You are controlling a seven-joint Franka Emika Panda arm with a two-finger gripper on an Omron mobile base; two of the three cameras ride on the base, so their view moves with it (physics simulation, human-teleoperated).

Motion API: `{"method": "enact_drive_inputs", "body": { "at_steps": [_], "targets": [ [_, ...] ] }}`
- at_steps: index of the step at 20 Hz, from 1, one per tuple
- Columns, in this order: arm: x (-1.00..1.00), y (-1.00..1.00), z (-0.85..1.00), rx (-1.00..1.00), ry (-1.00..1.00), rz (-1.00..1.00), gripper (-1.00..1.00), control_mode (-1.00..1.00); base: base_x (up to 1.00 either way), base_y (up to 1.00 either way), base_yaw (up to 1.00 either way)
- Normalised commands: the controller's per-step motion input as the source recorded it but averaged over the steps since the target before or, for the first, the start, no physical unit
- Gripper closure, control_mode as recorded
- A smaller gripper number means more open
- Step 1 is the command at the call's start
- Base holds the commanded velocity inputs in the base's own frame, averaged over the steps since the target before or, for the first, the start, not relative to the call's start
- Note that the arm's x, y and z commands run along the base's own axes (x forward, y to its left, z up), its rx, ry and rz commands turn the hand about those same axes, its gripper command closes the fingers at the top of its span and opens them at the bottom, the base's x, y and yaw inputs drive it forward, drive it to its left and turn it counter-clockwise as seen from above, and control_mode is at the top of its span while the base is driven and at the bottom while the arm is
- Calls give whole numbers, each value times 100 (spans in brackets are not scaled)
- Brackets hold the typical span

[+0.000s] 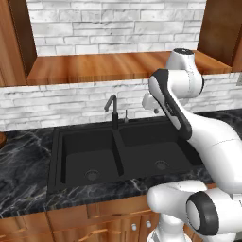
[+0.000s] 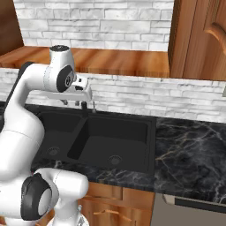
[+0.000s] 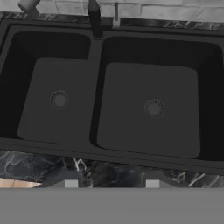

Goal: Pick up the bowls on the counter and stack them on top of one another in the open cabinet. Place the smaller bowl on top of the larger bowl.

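while the open cabinet (image 1: 113, 66) sits above the white brick wall with its warm wood floor bare, i see one black marble counter (image 2: 194, 150) running around one black double sink (image 1: 118, 156). two basins lie side by side, each with one round drain, and one dark faucet (image 1: 112, 109) stands at the back between them. at the far left edge of the left base view a sliver of something brown (image 1: 1, 139) rests on the counter; i cannot tell what it is. my gripper (image 2: 78, 102) hangs over the sink near the faucet, pointing down. its two fingertips barely show in the hand view, so i cannot tell how wide they stand; nothing is between them.
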Motion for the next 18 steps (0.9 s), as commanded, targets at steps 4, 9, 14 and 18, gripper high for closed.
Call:
{"method": "enact_drive_inputs", "body": {
  "at_steps": [4, 9, 14, 18],
  "targets": [
    [-30, -5, 0, 0, -14, 0, -100, -100, 0, 0, 0],
    [-76, -24, 0, 0, -28, 0, -100, -100, 0, 0, 0],
    [-86, -16, 0, 0, -32, 1, -100, -100, 0, 0, 0],
    [-82, -9, 0, 0, -38, 2, -100, -100, 0, 0, 0]
  ]
}}
